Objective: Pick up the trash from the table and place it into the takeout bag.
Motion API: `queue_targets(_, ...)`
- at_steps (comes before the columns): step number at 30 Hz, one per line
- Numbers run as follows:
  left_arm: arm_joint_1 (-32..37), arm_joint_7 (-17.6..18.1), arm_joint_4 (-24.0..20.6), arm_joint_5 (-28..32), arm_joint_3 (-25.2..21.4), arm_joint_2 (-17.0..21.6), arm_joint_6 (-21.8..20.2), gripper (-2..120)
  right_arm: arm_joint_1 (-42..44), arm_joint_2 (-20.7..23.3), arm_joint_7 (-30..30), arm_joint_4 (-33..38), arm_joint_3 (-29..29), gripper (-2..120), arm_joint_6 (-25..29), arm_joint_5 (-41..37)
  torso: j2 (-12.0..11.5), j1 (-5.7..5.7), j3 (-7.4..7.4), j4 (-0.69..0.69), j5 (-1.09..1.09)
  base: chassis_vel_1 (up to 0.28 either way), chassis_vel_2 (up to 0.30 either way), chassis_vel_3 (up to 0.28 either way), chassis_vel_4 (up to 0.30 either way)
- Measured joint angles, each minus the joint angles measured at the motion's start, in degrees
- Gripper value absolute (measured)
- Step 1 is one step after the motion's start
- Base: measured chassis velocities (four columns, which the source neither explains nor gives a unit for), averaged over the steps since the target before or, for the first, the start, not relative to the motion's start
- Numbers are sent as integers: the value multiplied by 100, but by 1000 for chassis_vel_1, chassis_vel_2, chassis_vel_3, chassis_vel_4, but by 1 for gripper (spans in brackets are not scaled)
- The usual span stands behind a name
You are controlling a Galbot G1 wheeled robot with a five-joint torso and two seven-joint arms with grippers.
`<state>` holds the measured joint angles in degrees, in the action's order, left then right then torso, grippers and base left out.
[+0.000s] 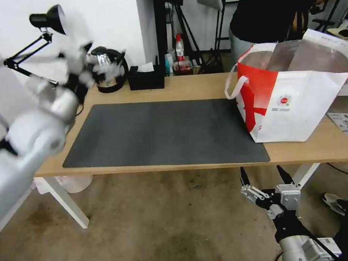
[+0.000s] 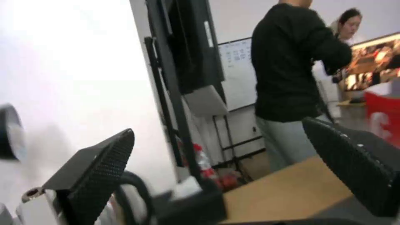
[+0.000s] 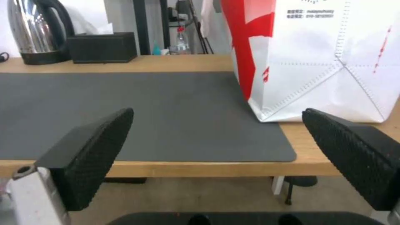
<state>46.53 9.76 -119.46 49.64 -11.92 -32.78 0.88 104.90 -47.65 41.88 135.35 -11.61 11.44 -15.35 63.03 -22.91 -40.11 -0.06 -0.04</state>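
The takeout bag [image 1: 297,95] is seen upright on the surface [image 1: 186,86], its base overlapping the corner of the dark grey mat [image 1: 162,133] at the robot's right; red side panel toward the mat, a white loop handle [image 1: 234,85] hanging off that side, mouth open with silvery lining visible. No bowls or cup are seen on the mat or on the bare wood around the bag. Left end effector [image 1: 79,63] is held raised above the surface edge farthest from the bag, in front of the steel kettle [image 1: 109,69] and below the black desk lamp [image 1: 48,19]; its fingers are spread wide in the left wrist view, nothing between them. Right end effector [image 1: 263,175] is held low in front of the surface, a little above the height of its near edge and just short of the bag's near corner; fingers [image 3: 89,153] wide apart, nothing gripped, pointing at the mat and the bag's base. The black tissue box [image 1: 146,77] is set beside the kettle, well apart from the bag, at the surface's far edge
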Motion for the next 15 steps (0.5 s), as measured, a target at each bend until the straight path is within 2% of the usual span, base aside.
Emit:
queue_targets(1, 0, 0, 0, 0, 0, 0, 0, 100, 0, 0, 0, 0, 0, 100, 0, 0, 0, 0, 0, 0, 0, 0, 0, 0, 0)
queue_targets(3, 566, 20, -270, -316, -467, -307, -99, 100, 0, 0, 0, 0, 0, 100, 0, 0, 1, 0, 0, 0, 11, 0, 0, 0, 0)
queue_targets(5, 1185, -2, -482, -725, -966, -655, -186, 100, 0, 0, 0, 0, 0, 100, 0, 0, 0, 0, 1, 5, 1, 0, 0, 0, 0)
queue_targets(6, 1516, -5, -592, -938, -1237, -863, -200, 100, 0, 0, 0, 0, 0, 100, 0, 0, 0, 1, 1, 8, 6, 0, 0, 0, 0)
queue_targets(7, 1516, -5, -592, -938, -1237, -863, -200, 100, 0, 0, 0, 0, 0, 100, 0, 0, 0, 1, 1, 8, 6, 0, 0, 0, 0)
queue_targets(8, 1758, 5, -644, -1138, -1405, -1019, -185, 100, 0, 0, 0, 0, 0, 100, 0, 0, 1, 0, 1, 8, 6, 0, 0, 0, 0)
queue_targets(11, 2478, 40, -649, -2420, -1774, -1639, 142, 100, 0, 0, 0, 0, 0, 100, 0, 0, 0, 0, 1, 6, 5, 0, 0, 0, 0)
queue_targets(12, 2478, 40, -649, -2420, -1774, -1639, 142, 100, 0, 0, 0, 0, 0, 100, 0, 0, 0, 0, 1, 6, 5, 0, 0, 0, 0)
queue_targets(15, 3286, 88, -906, -3093, -1919, -2294, 291, 100, 0, 0, 0, 0, 0, 100, 0, 0, 0, 0, 0, 7, 5, 0, 0, 0, 0)
